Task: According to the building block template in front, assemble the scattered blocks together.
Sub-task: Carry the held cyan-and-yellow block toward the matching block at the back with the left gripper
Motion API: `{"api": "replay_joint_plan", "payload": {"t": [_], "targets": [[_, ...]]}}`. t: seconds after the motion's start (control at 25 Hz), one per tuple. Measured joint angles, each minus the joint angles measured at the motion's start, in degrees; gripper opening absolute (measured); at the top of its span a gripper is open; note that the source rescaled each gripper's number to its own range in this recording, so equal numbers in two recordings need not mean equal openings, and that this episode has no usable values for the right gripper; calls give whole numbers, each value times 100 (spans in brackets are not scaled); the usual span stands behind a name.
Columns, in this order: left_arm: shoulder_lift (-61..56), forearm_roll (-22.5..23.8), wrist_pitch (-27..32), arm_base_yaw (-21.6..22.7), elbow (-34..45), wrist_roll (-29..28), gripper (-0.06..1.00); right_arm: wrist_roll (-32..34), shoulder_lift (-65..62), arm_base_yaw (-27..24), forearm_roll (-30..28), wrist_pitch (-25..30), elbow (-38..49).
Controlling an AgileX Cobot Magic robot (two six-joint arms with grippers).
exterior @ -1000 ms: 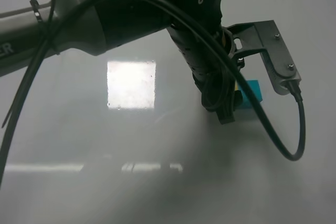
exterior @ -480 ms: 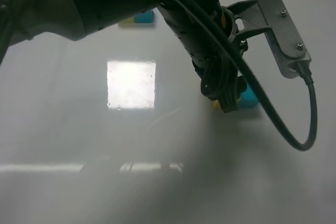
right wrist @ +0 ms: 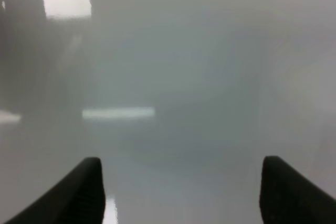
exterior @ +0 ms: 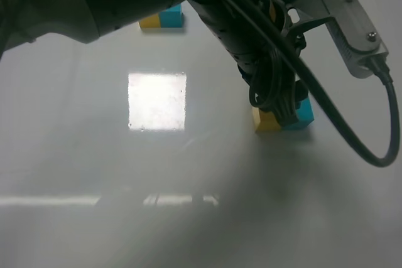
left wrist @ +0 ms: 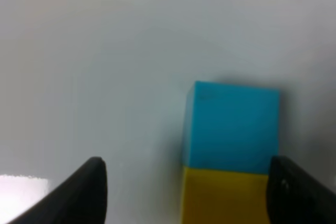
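Note:
The building block template [exterior: 161, 18], a yellow and teal bar, lies at the far side of the table. The scattered blocks sit flush together on the table: the yellow cube [exterior: 266, 122] on the left, the teal cube [exterior: 304, 113] on the right. My left gripper [exterior: 287, 111] hangs just over their seam and partly hides them. In the left wrist view the left gripper [left wrist: 187, 182] is open, the yellow cube [left wrist: 226, 195] lies between its fingers close to one of them, and the teal cube [left wrist: 231, 127] lies beyond. My right gripper [right wrist: 181, 182] is open and empty over bare table.
The left arm with its camera bracket [exterior: 352, 23] and a looping black cable [exterior: 377, 155] fills the upper part of the exterior view. A bright square glare patch [exterior: 157, 100] lies on the grey table [exterior: 94, 230].
The left arm has lifted and drawn back. The template has come into view behind it, and the yellow cube now shows beside the teal cube.

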Motion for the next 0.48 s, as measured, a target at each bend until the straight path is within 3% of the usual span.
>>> {"api": "replay_joint_plan", "payload": {"t": [0.24,0.48], "targets": [[81,-183,105,-45,-11,0,90,0,0,0,0,0,0],[230,-47,29,-45,-11,0,91,0,0,0,0,0,0]]}}
